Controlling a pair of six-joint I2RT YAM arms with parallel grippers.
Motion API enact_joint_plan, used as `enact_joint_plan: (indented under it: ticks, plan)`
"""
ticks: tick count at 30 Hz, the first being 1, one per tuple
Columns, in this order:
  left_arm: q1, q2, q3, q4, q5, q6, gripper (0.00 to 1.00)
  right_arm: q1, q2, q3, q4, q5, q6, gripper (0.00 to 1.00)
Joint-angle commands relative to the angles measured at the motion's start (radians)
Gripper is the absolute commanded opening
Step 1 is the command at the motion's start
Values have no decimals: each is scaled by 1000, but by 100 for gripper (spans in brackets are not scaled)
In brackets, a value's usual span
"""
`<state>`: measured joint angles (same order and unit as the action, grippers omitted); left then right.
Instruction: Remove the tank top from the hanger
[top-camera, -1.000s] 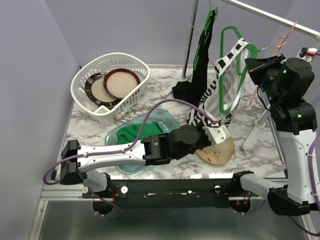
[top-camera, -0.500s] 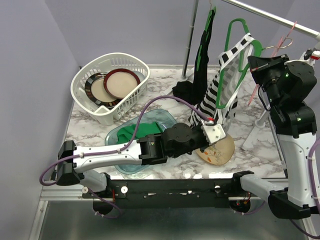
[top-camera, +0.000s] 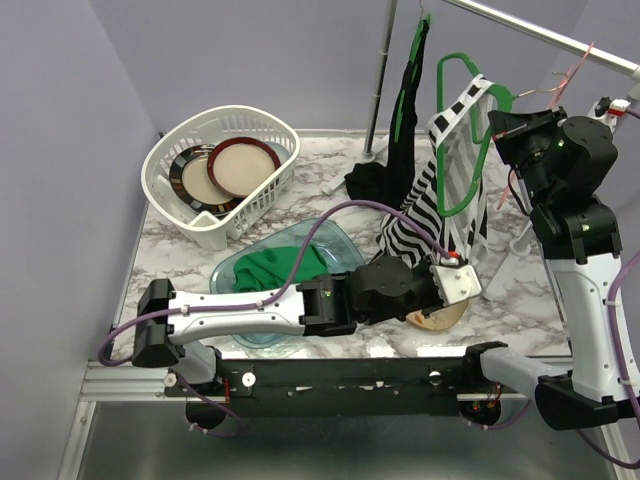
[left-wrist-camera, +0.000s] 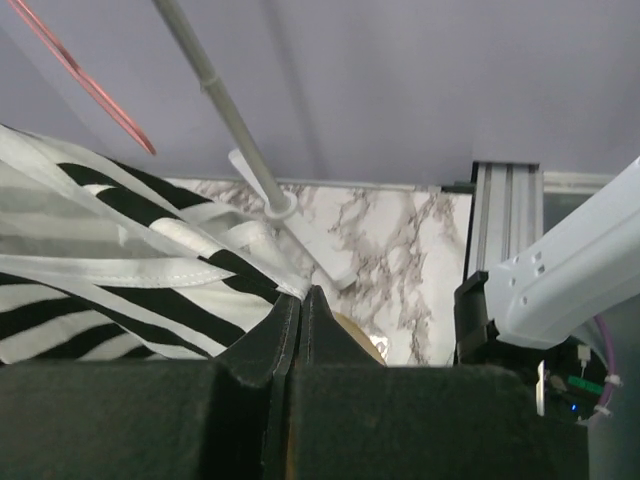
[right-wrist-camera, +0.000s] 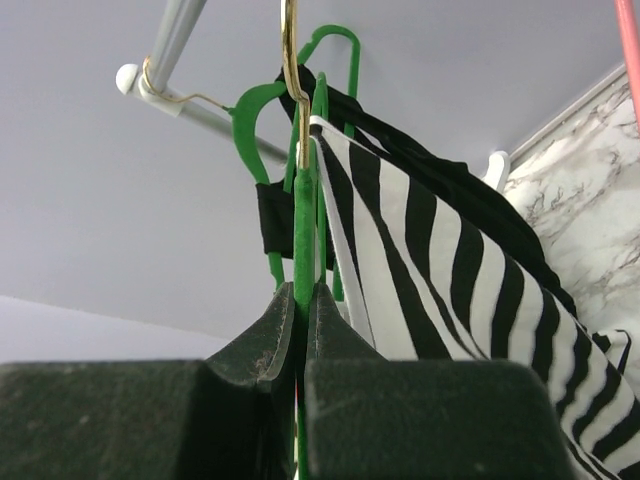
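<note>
The zebra-striped tank top (top-camera: 455, 175) hangs on a green hanger (top-camera: 456, 57) at the back right, stretched down toward the table. My right gripper (top-camera: 497, 118) is shut on the hanger; in the right wrist view the jaws (right-wrist-camera: 303, 292) clamp the green bar (right-wrist-camera: 303, 200), with the striped top (right-wrist-camera: 440, 260) just beside it. My left gripper (top-camera: 470, 265) is well above the table and shut on the top's lower edge. In the left wrist view the closed fingertips (left-wrist-camera: 300, 297) pinch the white hem of the top (left-wrist-camera: 150, 290).
A black garment on a second green hanger (top-camera: 405, 110) hangs from the rail (top-camera: 540, 35) left of the top. A white basket with plates (top-camera: 220, 170) stands back left, a teal tray with green cloth (top-camera: 280, 265) in the middle, and a wooden plate (top-camera: 440, 315) under the left gripper. A pink hanger (top-camera: 570, 75) hangs far right.
My left gripper has moved right and toward the near edge with the hem, drawing the top down. The hanger in my right gripper has swung a little to the left.
</note>
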<state>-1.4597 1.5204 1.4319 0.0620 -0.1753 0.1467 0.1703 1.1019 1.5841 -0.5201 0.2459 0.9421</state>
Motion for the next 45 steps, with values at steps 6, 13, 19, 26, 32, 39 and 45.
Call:
enact_joint_plan:
  ticks: [6,13,19,26,32,39,45]
  plan:
    - [5,26,-65,-47,-194,10,0,-3,-7,60,45,-71,-22,1]
    - [143,-138,-194,-57,-317,-50,0,-3,-46,183,-95,-198,-173,1]
    - [255,-233,-165,-90,-386,-15,0,-3,-82,264,-159,-389,-298,1]
    - [338,-256,-39,-94,-521,117,0,-2,-141,329,-245,-600,-391,1]
    - [395,-289,2,-71,-688,175,0,-3,-221,263,-235,-637,-349,1]
    - [516,-419,-48,-116,-770,133,0,-2,-260,159,-163,-865,-278,1]
    - [585,-456,45,-145,-779,198,0,-2,-252,175,-219,-986,-422,1]
